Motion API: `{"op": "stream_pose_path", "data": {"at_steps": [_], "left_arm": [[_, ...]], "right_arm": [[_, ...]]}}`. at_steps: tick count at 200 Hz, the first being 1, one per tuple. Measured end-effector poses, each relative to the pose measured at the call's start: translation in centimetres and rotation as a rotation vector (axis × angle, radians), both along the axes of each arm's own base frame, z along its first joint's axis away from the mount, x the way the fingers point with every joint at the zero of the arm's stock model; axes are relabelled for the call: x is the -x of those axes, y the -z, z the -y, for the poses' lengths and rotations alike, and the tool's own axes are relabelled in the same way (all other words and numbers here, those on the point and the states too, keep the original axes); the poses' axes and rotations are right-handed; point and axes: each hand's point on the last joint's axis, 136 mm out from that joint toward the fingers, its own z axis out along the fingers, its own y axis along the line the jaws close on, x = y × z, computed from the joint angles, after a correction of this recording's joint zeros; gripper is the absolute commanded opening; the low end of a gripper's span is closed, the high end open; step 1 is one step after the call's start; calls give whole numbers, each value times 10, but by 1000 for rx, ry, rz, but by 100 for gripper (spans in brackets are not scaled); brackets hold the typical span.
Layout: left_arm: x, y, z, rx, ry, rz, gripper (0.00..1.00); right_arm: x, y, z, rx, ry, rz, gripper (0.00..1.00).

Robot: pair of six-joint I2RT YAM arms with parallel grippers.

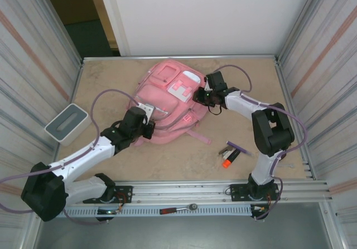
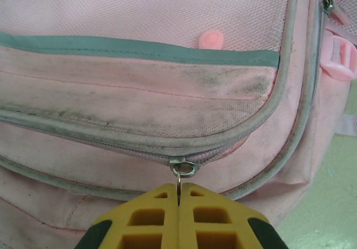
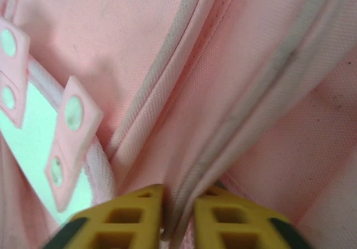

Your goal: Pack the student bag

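Note:
The pink student bag lies flat in the middle of the table, front pockets up. My left gripper is at the bag's near left edge; in the left wrist view its yellow jaws are shut on the thin metal pull of a zip slider on a grey-trimmed pocket seam. My right gripper is at the bag's right side, and in the right wrist view its jaws are opening around a fold of the pink bag fabric along a piped seam.
A small grey-white box sits at the left wall. A purple pen and an orange-capped marker lie on the table to the right of the bag, near the right arm. A ratchet tool rests on the front rail.

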Motion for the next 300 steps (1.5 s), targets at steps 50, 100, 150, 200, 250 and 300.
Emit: {"op": "stream_pose_path", "data": {"at_steps": [50,100,150,200,250,300], "left_arm": [[1,-1,2,-9,7,-7,0],[3,2,-3,-30,-4,-18,0],[4,2,-4,-30,-7,-19,0],[4,13,-13,-63,-36,-25,0],[-4,20,-8,-62,-37,-25,0],[-5,29,-4,-55,-35,-50,0]], "right_arm": [[10,8,0,88,-14,20,67],[37,16,-28,116,-46,37,75],[30,13,-33,100,-46,85,29],[23,4,-14,119,-27,131,9],[6,1,17,170,-17,139,14],[23,-8,33,229,-41,151,61]]}}
